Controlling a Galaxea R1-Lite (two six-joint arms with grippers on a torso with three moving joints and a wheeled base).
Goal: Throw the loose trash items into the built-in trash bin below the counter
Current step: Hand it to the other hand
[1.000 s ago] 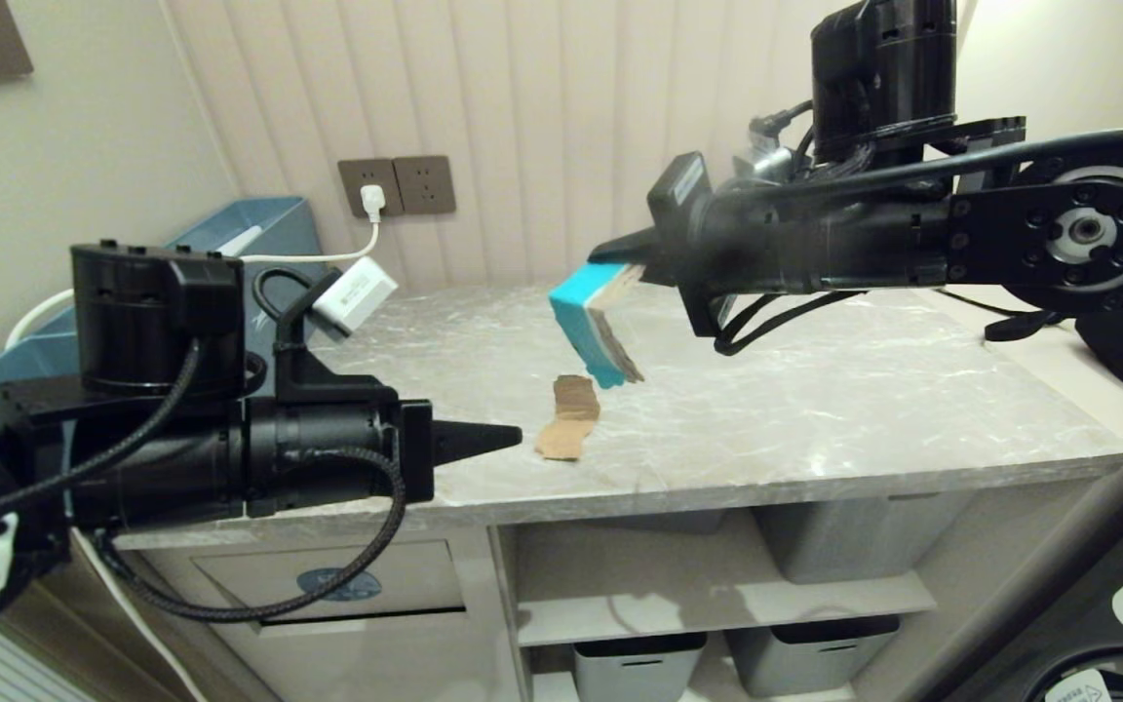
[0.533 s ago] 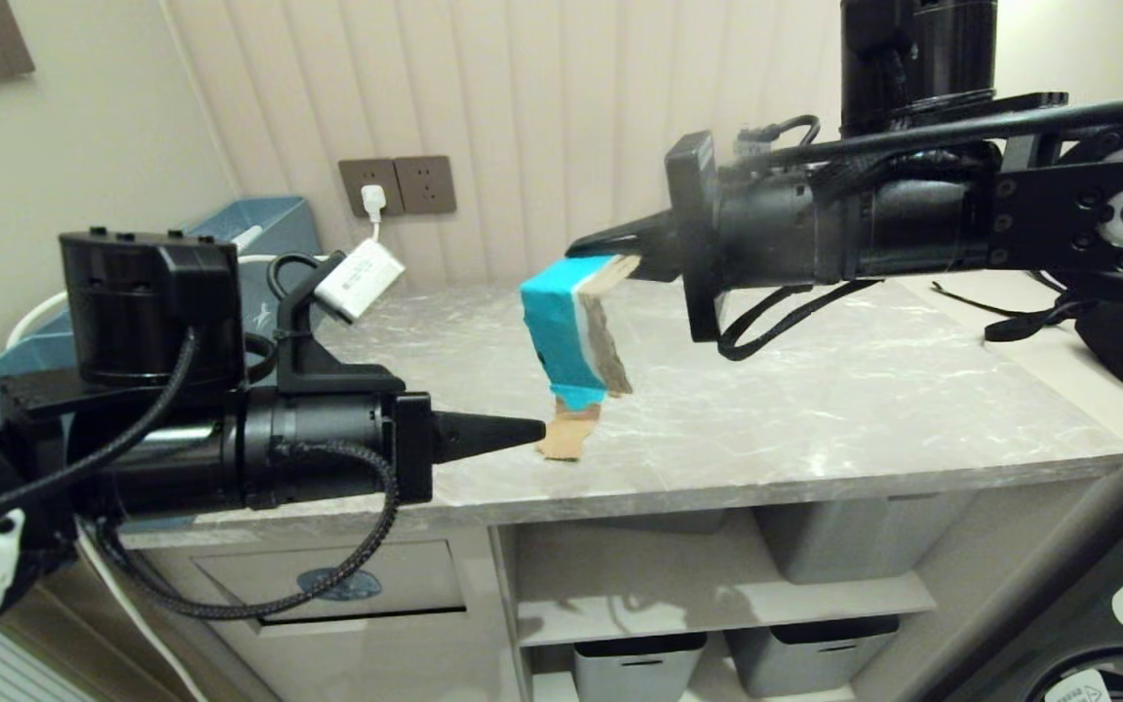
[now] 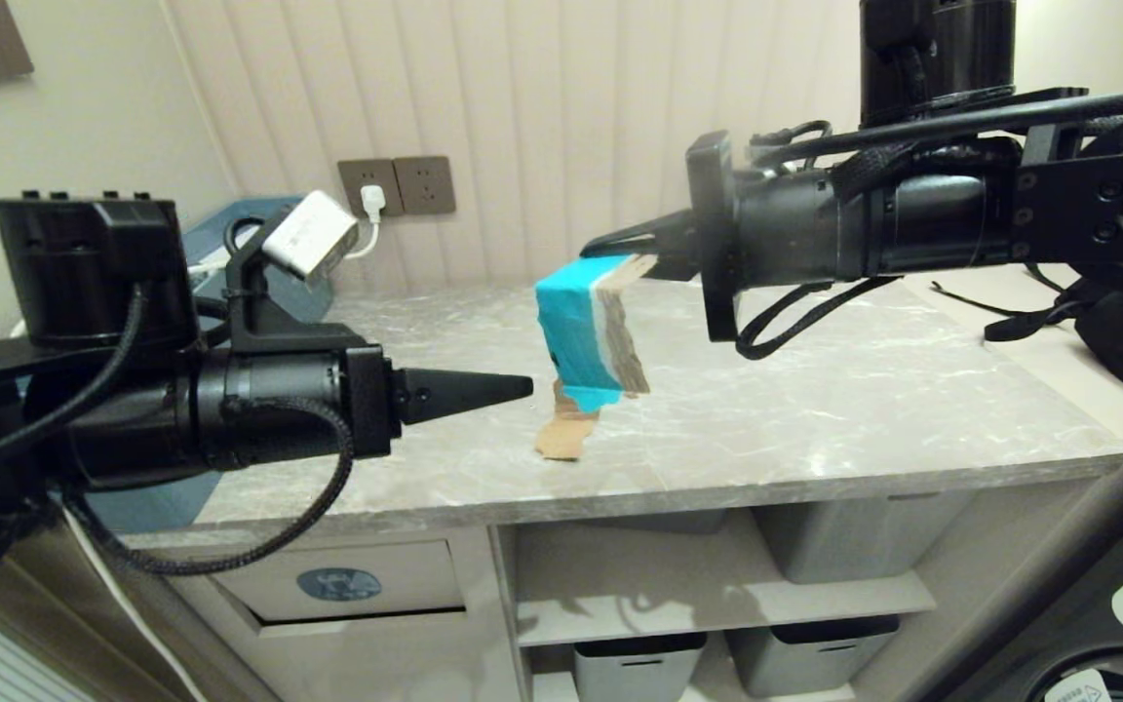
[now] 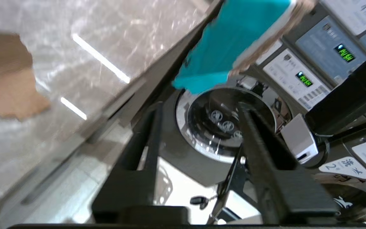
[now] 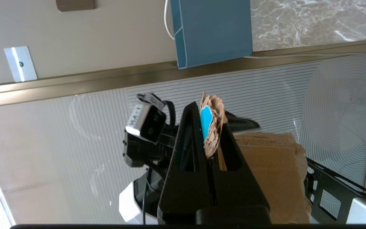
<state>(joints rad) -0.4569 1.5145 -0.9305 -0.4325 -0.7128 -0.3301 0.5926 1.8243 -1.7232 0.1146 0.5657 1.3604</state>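
The left gripper [image 3: 522, 387] has lifted and spread its fingers [image 4: 259, 140], empty, pointing at the turquoise-faced scrap [image 3: 581, 336], which the right gripper [image 3: 639, 255] holds pinched tight above the counter [image 3: 815, 390], swung slightly right since half a second ago. A brown scrap [image 3: 561, 434] lies beneath it near the front edge. The trash bin flap [image 3: 337, 583] sits below; grey bins [image 3: 639, 668] occupy shelves.

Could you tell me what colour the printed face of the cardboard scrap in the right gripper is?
Bright turquoise-blue, clearest in the head view: cardboard scrap, right gripper.
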